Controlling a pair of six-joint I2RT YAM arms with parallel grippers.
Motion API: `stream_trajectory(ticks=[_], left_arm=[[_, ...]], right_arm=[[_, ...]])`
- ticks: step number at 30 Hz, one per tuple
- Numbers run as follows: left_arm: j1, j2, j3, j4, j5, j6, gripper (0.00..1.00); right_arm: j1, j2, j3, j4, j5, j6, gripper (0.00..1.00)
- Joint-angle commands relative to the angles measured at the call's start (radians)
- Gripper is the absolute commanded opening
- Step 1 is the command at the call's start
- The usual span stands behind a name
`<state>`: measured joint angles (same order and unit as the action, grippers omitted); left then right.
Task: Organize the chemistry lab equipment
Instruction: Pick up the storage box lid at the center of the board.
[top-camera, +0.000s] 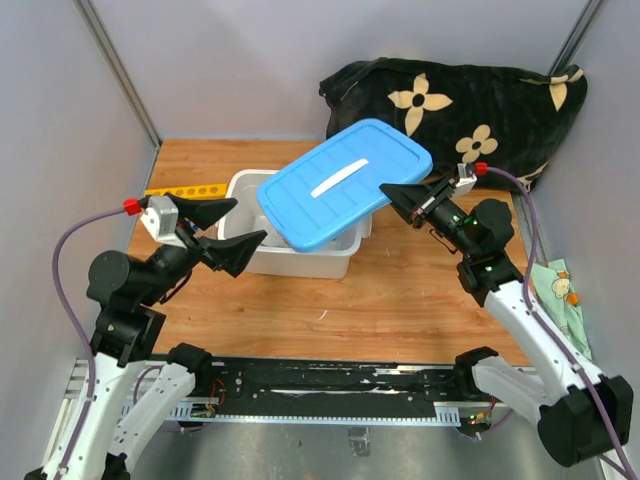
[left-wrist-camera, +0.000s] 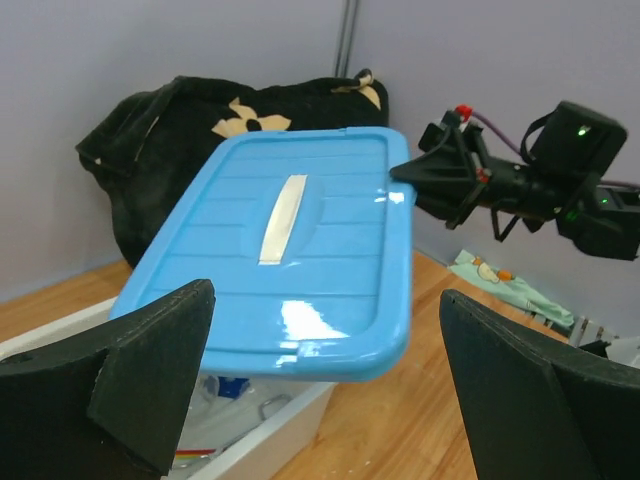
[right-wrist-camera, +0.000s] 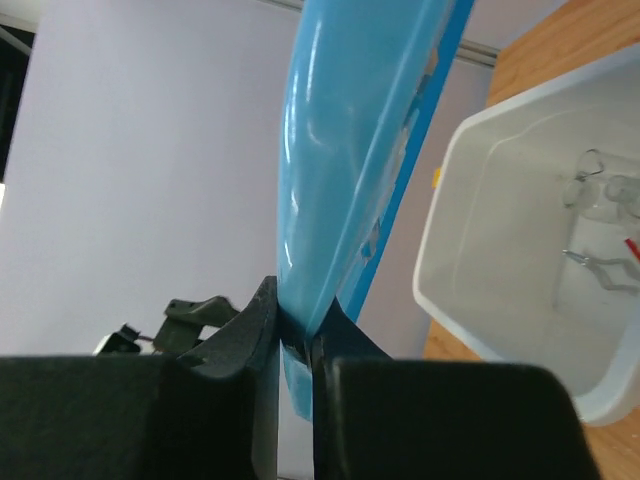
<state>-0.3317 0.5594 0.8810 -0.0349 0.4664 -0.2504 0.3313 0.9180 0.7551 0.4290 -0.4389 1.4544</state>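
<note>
The right gripper (top-camera: 395, 193) pinches the rim of the lid (top-camera: 340, 190), holding it raised and tilted off the tub (top-camera: 300, 262), likely to give access. The left gripper (top-camera: 238, 226) hangs spread and empty at the tub's left wall. Inside lie glassware (right-wrist-camera: 600, 190), tongs (right-wrist-camera: 598, 268) and a red handle (right-wrist-camera: 631, 244). The rack (top-camera: 185, 189) sits on the table (top-camera: 400, 300) behind.

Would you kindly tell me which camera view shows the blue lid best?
The left wrist view: the blue lid takes up the middle of it, nearly its whole top face visible. The top external view shows it smaller, tilted over the white tub. The right wrist view shows only its edge, pinched in the right gripper.
</note>
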Motion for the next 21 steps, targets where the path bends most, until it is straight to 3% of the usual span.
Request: stream_trajectory(ticks=[1,3,8,10,12,16,21], left_arm=[[-0.006,-0.041,0.015,-0.117,-0.097,-0.065,0.99],[-0.006,-0.051,0.021,-0.144,-0.157,-0.082,0.98],[-0.005,-0.059,-0.009,-0.173,-0.325,-0.160,0.81],[-0.006,-0.053,-0.033,-0.169,-0.374,-0.179,0.67],[-0.005,-0.041,-0.046,-0.168,-0.410,-0.191,0.60],[-0.006,-0.020,-0.057,-0.149,-0.458,-0.212,0.64],[-0.005,0.004,-0.057,-0.116,-0.493,-0.253,0.65]], right_arm=[[0.002,0.066,0.006,0.212,-0.009,-0.101,0.01],[0.002,0.083,0.016,0.226,-0.006,-0.128,0.01],[0.034,0.081,-0.002,0.268,0.053,-0.223,0.01],[0.083,0.068,-0.014,0.257,0.127,-0.297,0.01],[0.162,0.054,-0.017,0.236,0.209,-0.392,0.00],[0.347,0.046,-0.069,0.291,0.453,-0.584,0.01],[0.542,0.125,-0.207,0.640,0.760,-0.691,0.01]])
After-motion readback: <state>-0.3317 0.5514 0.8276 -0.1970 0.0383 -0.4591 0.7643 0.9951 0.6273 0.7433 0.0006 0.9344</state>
